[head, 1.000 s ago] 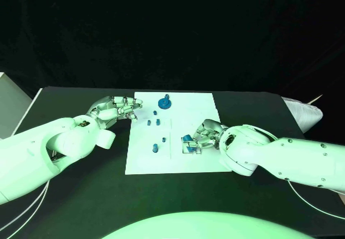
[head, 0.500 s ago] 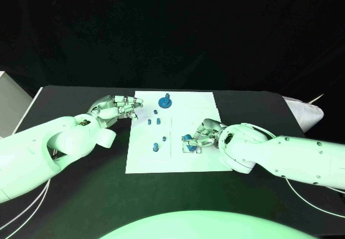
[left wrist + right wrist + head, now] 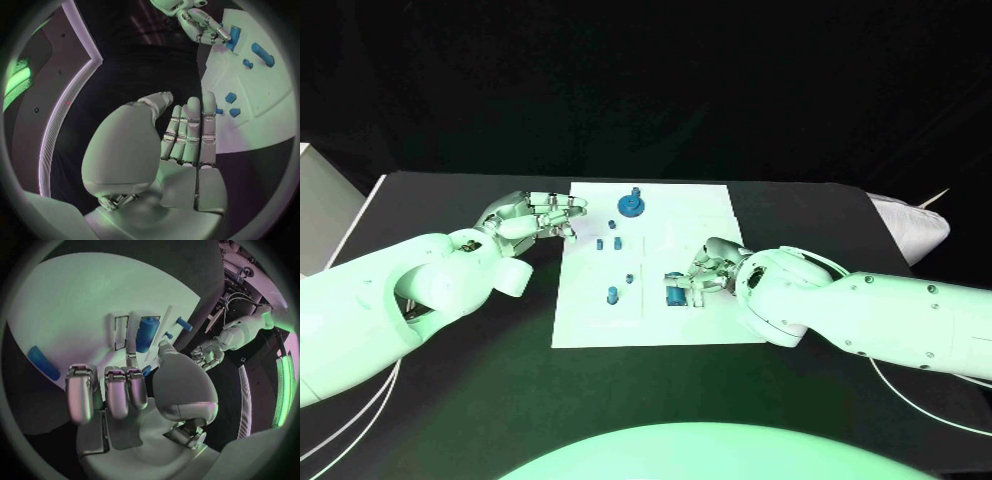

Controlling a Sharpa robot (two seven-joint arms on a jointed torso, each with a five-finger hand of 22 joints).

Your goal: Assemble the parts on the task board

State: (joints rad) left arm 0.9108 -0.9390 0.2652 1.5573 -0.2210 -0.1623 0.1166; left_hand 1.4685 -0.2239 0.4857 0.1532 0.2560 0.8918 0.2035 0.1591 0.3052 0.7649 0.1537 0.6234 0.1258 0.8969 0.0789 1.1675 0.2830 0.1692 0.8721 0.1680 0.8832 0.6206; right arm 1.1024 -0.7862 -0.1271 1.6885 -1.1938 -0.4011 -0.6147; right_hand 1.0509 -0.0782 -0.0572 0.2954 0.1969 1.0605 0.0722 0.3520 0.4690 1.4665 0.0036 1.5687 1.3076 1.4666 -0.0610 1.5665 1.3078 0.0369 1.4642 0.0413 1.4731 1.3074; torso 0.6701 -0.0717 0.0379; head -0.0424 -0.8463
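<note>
Lying flat at the centre of the head view, the white task board (image 3: 711, 325) runs lengthwise up the frame on the black table (image 3: 473, 400). A blue part (image 3: 676, 290), a smooth cylinder, lies in a rectangular recess at the board's right-middle, its long axis up the frame. The right hand (image 3: 708, 268) hovers beside it, fingers curled together, holding nothing. The left hand (image 3: 531, 218) sits at the board's upper-left edge, fingers straight and close together, empty. A round blue part (image 3: 632, 206) stands near the top.
</note>
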